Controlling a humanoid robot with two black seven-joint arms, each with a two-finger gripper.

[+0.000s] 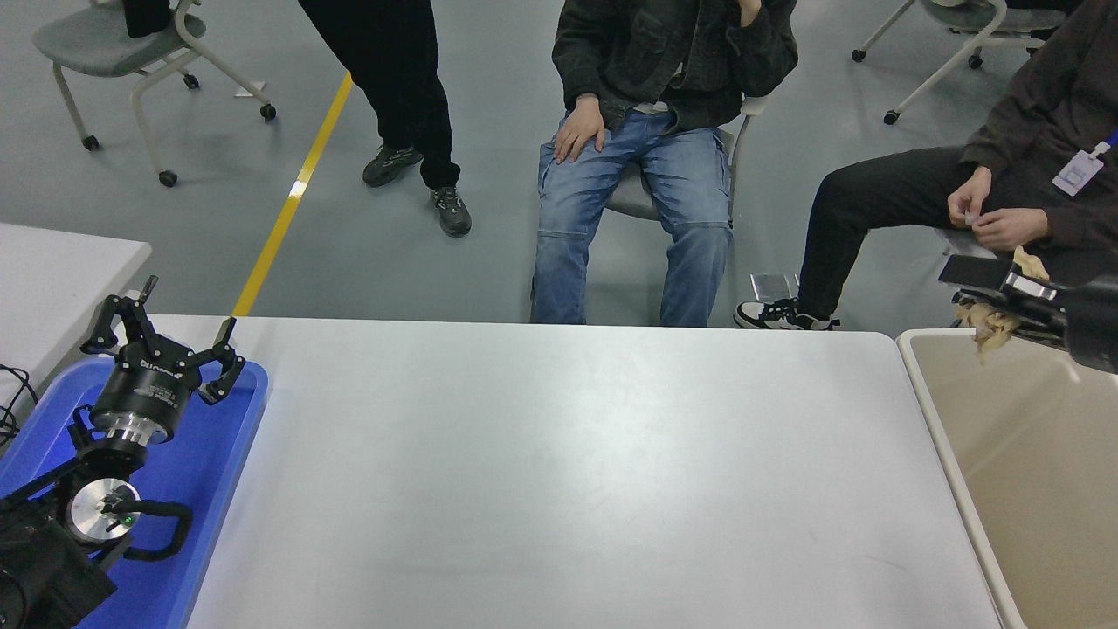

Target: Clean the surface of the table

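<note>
White and matte, the tabletop (559, 472) is filling the lower middle of the head view, running from a blue tray (223, 454) at its left end to a beige bin (1031, 454) standing just beside its right end. A smaller white tabletop (52, 279) is sitting apart at the far left.

At the right edge, the right pincer (978, 284) is reaching in slanted downward, off the tabletop and above the bin's far corner. Its fingers are clamping a crumpled tan paper wad (987, 321), which is hanging down from them over the bin's opening and touching nothing below.

At the lower left, the left arm is resting over the blue tray, its left pincer (166, 336) pointing away from the camera with the fingers spread apart, gripping nothing.

Beyond the far edge, on a grey floor with a yellow line (293, 196), three people are waiting. One is standing (393, 79) in black trousers at the upper left. One is sitting (642, 192) in blue jeans at the middle, a hand on the thigh. A third is sitting (1031, 122) at the upper right in dark clothes, hands (991, 218) held together near the knee, just above the right pincer in the picture. Wheeled grey chairs (113, 52) are standing at the top corners.
</note>
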